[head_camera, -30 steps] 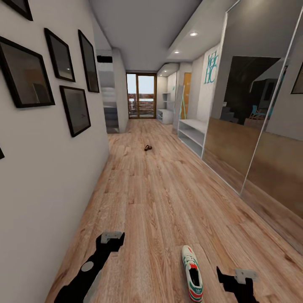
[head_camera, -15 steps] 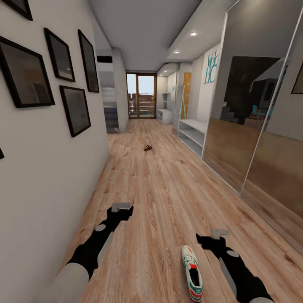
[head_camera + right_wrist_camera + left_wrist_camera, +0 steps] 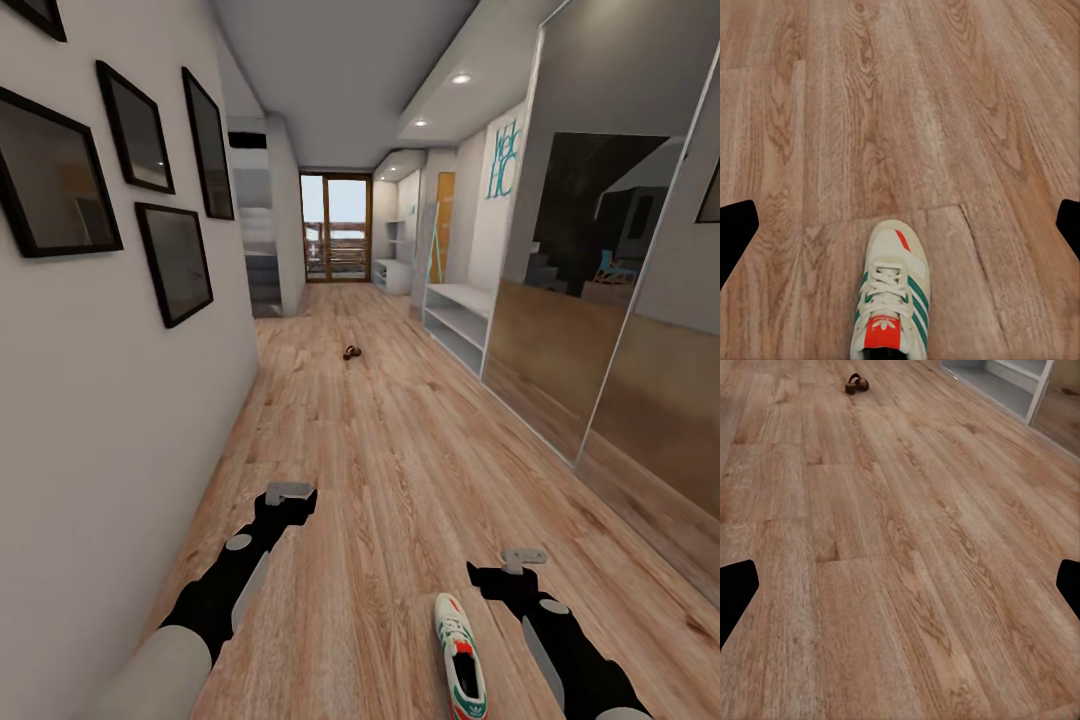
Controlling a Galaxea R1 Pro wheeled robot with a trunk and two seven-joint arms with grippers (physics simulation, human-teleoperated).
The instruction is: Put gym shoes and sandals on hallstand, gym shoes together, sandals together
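While both arms are reaching forward over the wood floor [image 3: 400,470], the right gripper [image 3: 507,572], wide open and empty like the left gripper [image 3: 287,500], is hovering beside a sneaker [image 3: 459,655], seemingly lining up to grasp it, with a sandal [image 3: 351,352] and the rack [image 3: 455,320] lying well ahead.

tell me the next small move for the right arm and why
Probably lower the right gripper toward the shoe and close on it. The shoe lies on the floor just beside that arm, toe pointing ahead, and the right wrist view shows the fingertips wide apart with nothing between them. The rack stands farther down the corridor.
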